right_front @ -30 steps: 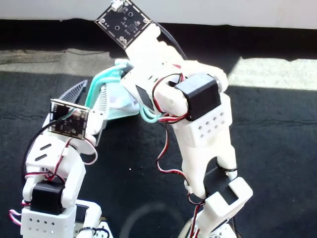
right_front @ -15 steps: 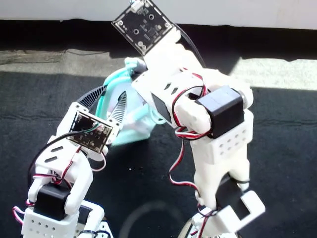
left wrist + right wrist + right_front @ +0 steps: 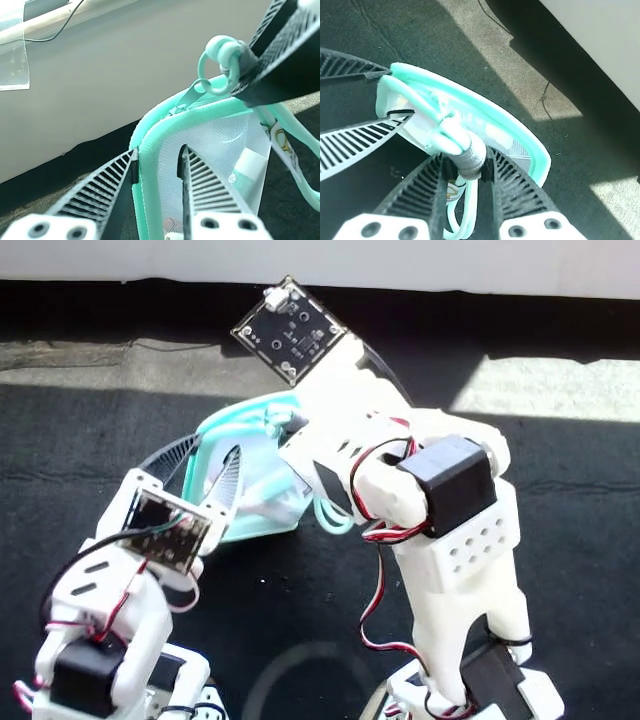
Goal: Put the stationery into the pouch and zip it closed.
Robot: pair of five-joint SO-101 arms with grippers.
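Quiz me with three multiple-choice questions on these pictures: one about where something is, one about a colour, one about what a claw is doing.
1. Where is the pouch?
A. between the left gripper and the right gripper
B. under an arm's base
C. inside a box
2. What colour is its trim?
A. red
B. mint green
C. yellow
3. The right gripper is:
A. open and empty
B. shut on a pencil
C. shut on the zipper pull
Answers: 1A, each gripper is at one side of it; 2B, the trim looks mint green in every view; 3C, the right gripper's fingers pinch the pull.
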